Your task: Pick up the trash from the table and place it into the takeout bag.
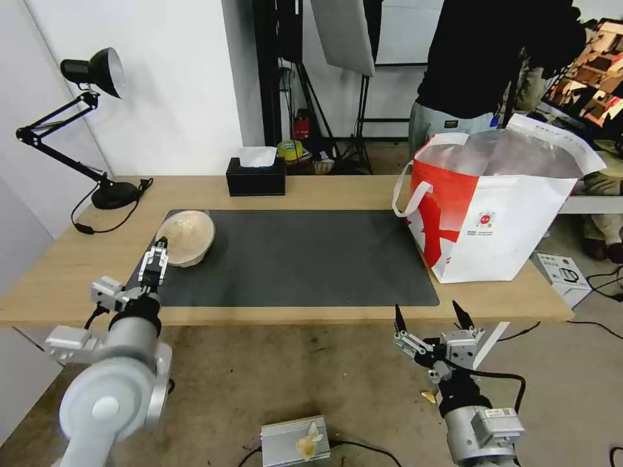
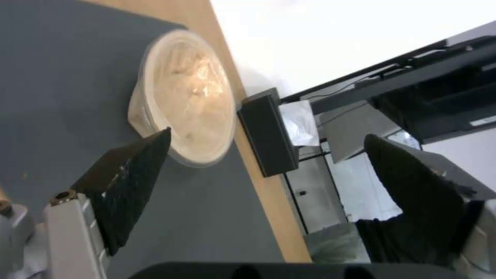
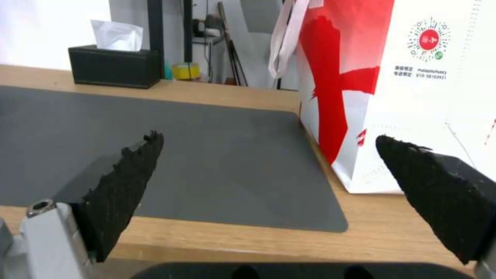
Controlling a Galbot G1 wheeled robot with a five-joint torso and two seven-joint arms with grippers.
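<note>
One piece of trash, a beige domed bowl (image 1: 186, 236) (image 2: 182, 97), sits on the far left corner of the dark grey mat (image 1: 298, 263) on the light-wood table (image 1: 344, 190). My left gripper (image 1: 158, 250) (image 2: 269, 135) hovers open just in front of the bowl, its fingers wide apart and not touching it. The white and red takeout bag (image 1: 503, 217) (image 3: 413, 89) stands upright and open-mouthed at the table's right end. My right gripper (image 1: 433, 318) (image 3: 269, 137) hangs open and empty just in front of the table's front edge, facing the bag.
A black tissue box (image 1: 256, 176) (image 3: 114, 66) stands at the table's back edge and a black desk lamp (image 1: 97, 130) at the back left. A silver box (image 1: 295, 441) lies on the floor in front of the table, and a white box (image 1: 564, 272) beside its right end.
</note>
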